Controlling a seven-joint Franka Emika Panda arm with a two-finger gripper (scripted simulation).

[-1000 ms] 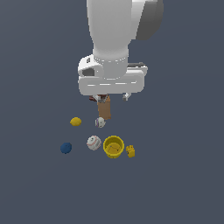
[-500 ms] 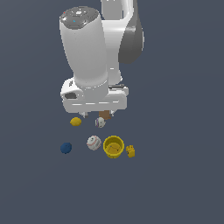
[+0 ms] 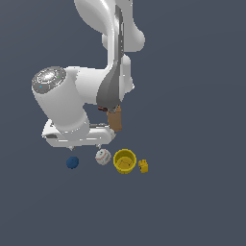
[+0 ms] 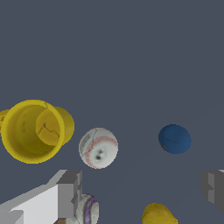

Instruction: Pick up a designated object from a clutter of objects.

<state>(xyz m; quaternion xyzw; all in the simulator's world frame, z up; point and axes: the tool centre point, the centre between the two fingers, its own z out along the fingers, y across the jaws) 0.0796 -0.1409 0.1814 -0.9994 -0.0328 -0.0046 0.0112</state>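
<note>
Arm swung toward exterior view's left since prev frame, wrist now lower. Gripper (image 4: pixel 140 194) spread, holding nothing. Blue ball (image 3: pixel 72 162) on worktop (image 3: pixel 192 202), apart from baseball (image 3: pixel 103 156); yellow cup (image 3: pixel 125 161) just beyond baseball.

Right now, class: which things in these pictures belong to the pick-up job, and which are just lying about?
Belongs to the job:
- blue ball, the object to pick
- gripper, open, nothing held

Just lying about:
- yellow cup
- white baseball
- second baseball, partly hidden behind a finger
- lemon
- tiny yellow piece
- brown box
</note>
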